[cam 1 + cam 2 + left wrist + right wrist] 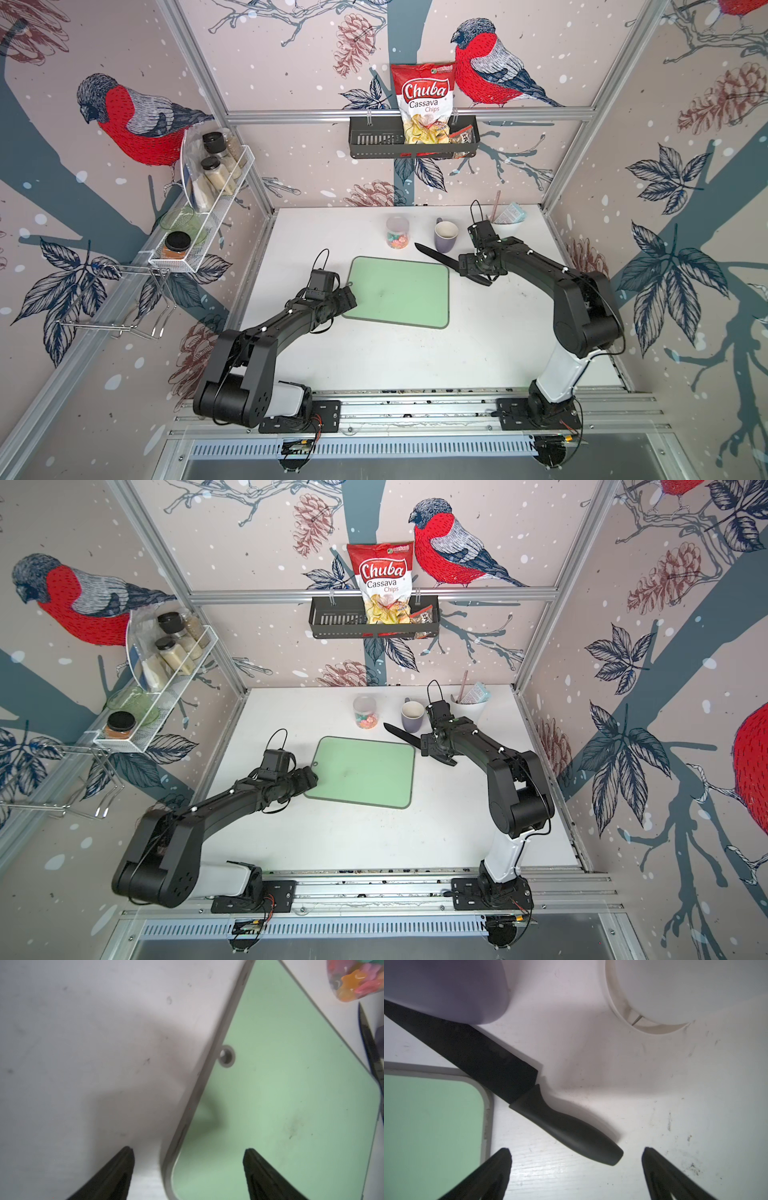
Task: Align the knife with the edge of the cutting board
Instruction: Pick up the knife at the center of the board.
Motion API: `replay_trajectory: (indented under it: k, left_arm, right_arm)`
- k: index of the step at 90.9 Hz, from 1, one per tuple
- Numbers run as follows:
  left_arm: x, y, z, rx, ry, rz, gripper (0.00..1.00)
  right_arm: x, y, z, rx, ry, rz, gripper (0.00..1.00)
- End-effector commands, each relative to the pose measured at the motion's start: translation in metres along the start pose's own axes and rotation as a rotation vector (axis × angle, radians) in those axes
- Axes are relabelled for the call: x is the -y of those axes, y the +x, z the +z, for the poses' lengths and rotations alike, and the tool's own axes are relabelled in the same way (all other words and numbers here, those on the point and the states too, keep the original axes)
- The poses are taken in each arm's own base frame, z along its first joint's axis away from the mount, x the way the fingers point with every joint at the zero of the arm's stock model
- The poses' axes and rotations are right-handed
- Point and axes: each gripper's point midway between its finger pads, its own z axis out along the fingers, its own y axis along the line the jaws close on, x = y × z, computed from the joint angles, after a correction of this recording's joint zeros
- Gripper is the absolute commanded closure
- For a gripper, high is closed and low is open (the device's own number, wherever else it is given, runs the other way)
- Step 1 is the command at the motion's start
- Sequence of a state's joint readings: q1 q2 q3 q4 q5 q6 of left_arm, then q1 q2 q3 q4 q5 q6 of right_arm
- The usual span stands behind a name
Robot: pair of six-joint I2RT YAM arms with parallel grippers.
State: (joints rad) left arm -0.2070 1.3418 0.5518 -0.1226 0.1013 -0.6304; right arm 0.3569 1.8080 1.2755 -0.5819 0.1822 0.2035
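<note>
knife [500, 1068]: all black, broad pointed blade, slantwise on worktop [415, 361] at upper-right corner of cutting board [399, 291], mid-frame | hidden: handle under right end effector [576, 1153] in both top views | text: bag [424, 99] "Chuba Cassava Chips" | right end effector released above handle | left end effector [189, 1151] released, straddling board rim

Bright even light casts soft shadows; wrist views blur, top views bow.

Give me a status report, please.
Left gripper open at cutting board. Right gripper open over knife. Knife askew at board corner, unaligned. Purple mug beside blade.
</note>
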Motion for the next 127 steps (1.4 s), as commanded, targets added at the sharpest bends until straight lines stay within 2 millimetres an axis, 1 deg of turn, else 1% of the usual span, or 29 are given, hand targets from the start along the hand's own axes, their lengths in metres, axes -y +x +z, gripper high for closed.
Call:
replay_trajectory:
  k: [1,12,20,32,43,50,52,53,55,61,62,63,66,70,75,85,93,96,101,103,106,113,117,118,120,127]
  left_arm:
    - [-0.013,0.012,-0.009,-0.022,-0.048,-0.005,0.15]
    - [-0.012,0.011,-0.014,0.001,-0.034,-0.003,0.15]
    - [-0.012,0.011,-0.014,0.002,-0.033,-0.002,0.15]
    - [-0.012,0.013,-0.010,-0.010,-0.034,-0.003,0.15]
    - [-0.013,0.013,-0.010,-0.008,-0.034,-0.003,0.15]
    - [-0.012,0.012,-0.009,-0.006,-0.032,-0.001,0.15]
    - [-0.013,0.013,-0.009,-0.008,-0.032,-0.002,0.15]
    - [-0.012,0.013,-0.009,-0.007,-0.031,-0.001,0.15]
    - [-0.012,0.013,-0.009,-0.009,-0.031,0.000,0.15]
    - [-0.012,0.014,-0.009,-0.009,-0.028,0.000,0.15]
    - [-0.012,0.013,-0.009,-0.008,-0.028,0.000,0.15]
    - [-0.012,0.013,-0.009,-0.007,-0.027,0.000,0.15]
    - [-0.012,0.013,-0.009,-0.007,-0.026,0.001,0.15]
    - [-0.012,0.014,-0.008,-0.009,-0.027,-0.001,0.15]
    - [-0.012,0.014,-0.008,-0.009,-0.027,-0.001,0.15]
    - [-0.012,0.014,-0.008,-0.010,-0.026,-0.001,0.15]
    - [-0.012,0.014,-0.008,-0.011,-0.027,0.000,0.15]
    - [-0.012,0.014,-0.008,-0.011,-0.026,0.000,0.15]
    - [-0.012,0.014,-0.008,-0.012,-0.027,0.000,0.15]
    - [-0.012,0.014,-0.008,-0.011,-0.026,-0.001,0.15]
    - [-0.012,0.014,-0.008,-0.012,-0.027,0.000,0.15]
    - [-0.013,0.015,-0.007,-0.015,-0.029,0.000,0.15]
    - [-0.012,0.015,-0.007,-0.017,-0.029,0.000,0.15]
    - [-0.012,0.015,-0.007,-0.016,-0.028,0.001,0.15]
    - [-0.012,0.015,-0.007,-0.017,-0.029,0.001,0.15]
    - [-0.012,0.015,-0.007,-0.020,-0.029,-0.001,0.15]
  right_arm:
    - [-0.016,0.019,0.006,-0.103,-0.087,-0.156,0.00]
    - [-0.022,0.028,0.022,-0.188,-0.097,-0.219,0.01]
    - [-0.030,0.031,0.032,-0.223,-0.108,-0.263,0.01]
    - [-0.034,0.026,0.042,-0.257,-0.090,-0.292,0.03]
    - [-0.036,0.025,0.049,-0.273,-0.080,-0.302,0.07]
    - [-0.039,0.026,0.053,-0.291,-0.083,-0.303,0.15]
    - [-0.039,0.026,0.053,-0.292,-0.081,-0.302,0.15]
    - [-0.038,0.027,0.055,-0.299,-0.078,-0.300,0.19]
    - [-0.038,0.028,0.056,-0.304,-0.078,-0.300,0.22]
    - [-0.039,0.032,0.058,-0.313,-0.075,-0.295,0.26]
    - [-0.039,0.033,0.059,-0.315,-0.075,-0.292,0.28]
    - [-0.039,0.033,0.059,-0.315,-0.075,-0.292,0.28]
    - [-0.039,0.037,0.060,-0.323,-0.071,-0.291,0.35]
    - [-0.039,0.040,0.060,-0.329,-0.066,-0.290,0.38]
    - [-0.040,0.044,0.058,-0.330,-0.062,-0.289,0.45]
    - [-0.048,0.058,0.054,-0.329,-0.059,-0.311,0.51]
    - [-0.061,0.068,0.051,-0.324,-0.059,-0.344,0.55]
    - [-0.063,0.070,0.050,-0.319,-0.059,-0.345,0.60]
    - [-0.064,0.073,0.050,-0.316,-0.058,-0.326,0.63]
    - [-0.064,0.075,0.051,-0.319,-0.061,-0.319,0.67]
    - [-0.063,0.076,0.051,-0.315,-0.063,-0.301,0.70]
    - [-0.059,0.077,0.049,-0.311,-0.060,-0.263,0.84]
    - [-0.057,0.078,0.047,-0.310,-0.057,-0.243,0.87]
    - [-0.057,0.077,0.046,-0.306,-0.058,-0.238,0.90]
    - [-0.056,0.076,0.044,-0.301,-0.059,-0.228,0.92]
    - [-0.055,0.071,0.035,-0.272,-0.058,-0.192,0.96]
